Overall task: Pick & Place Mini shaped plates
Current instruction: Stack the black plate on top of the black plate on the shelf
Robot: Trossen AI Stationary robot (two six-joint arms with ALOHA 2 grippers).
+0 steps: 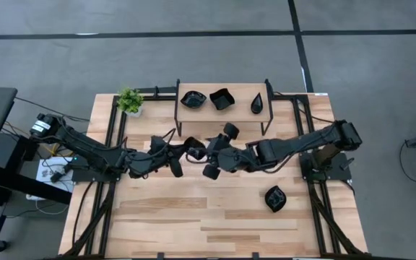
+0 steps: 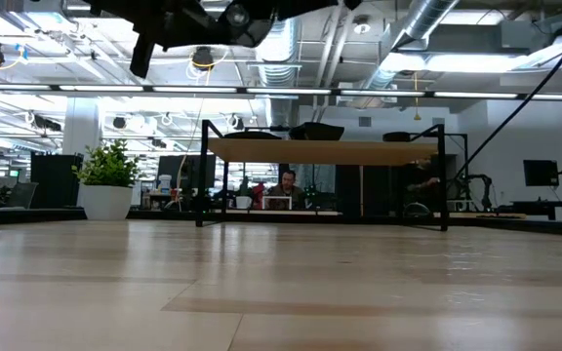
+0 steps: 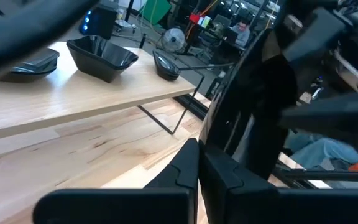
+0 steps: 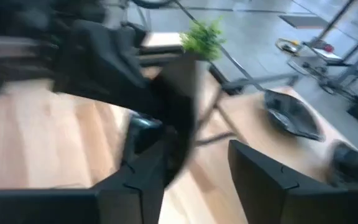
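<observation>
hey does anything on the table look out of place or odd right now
Mostly tidy: three black plates sit on the small shelf. One black plate lies alone on the table toward the right, and both grippers, left and right, meet at a plate mid-table.

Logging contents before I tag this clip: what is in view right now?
table: one, light wood, under both arms
shelf: one, light wood on a black frame, at the table's back
shelf plates: three, glossy black, in a row on the shelf
table plate: one, black, on the table's right side
held plate: one, black, mid-table above the surface
plant: one, green, white pot, left of the shelf
person: one, beyond the table
left gripper: fingers shut on the held plate
right gripper: fingers apart, at the held plate
</observation>
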